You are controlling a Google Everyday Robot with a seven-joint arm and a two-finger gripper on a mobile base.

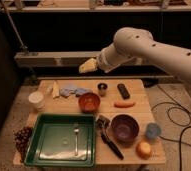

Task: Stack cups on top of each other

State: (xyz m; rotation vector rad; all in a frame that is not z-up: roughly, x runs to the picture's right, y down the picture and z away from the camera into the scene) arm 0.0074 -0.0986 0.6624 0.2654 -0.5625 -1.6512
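Camera view. Gripper (88,66) on the white arm up in the air over the rear middle of the light wooden counter (139,112), well above everything on it. Pale yellowish fingers (84,67) spread apart, holding nothing.

Small dark shiny metal cup (102,88) upright near the back edge, below and slightly right of the gripper, just behind the orange-red bowl (89,102) and left of a black oblong object (123,90). Slightly larger pale blue translucent cup (152,131) upright near the front right corner, just right of the purple bowl (124,127) and behind a round orange fruit (143,149). Cups well apart, not stacked.

Between the bowls and the black object, a thin orange stick-shaped item (124,104). At front left, a green rectangular tray (39,150) with a metal utensil (76,137) lying inside. Beside the tray's right edge, a black-handled tool (109,142). At back left, a white round container (36,99) and a crumpled blue cloth (69,91).
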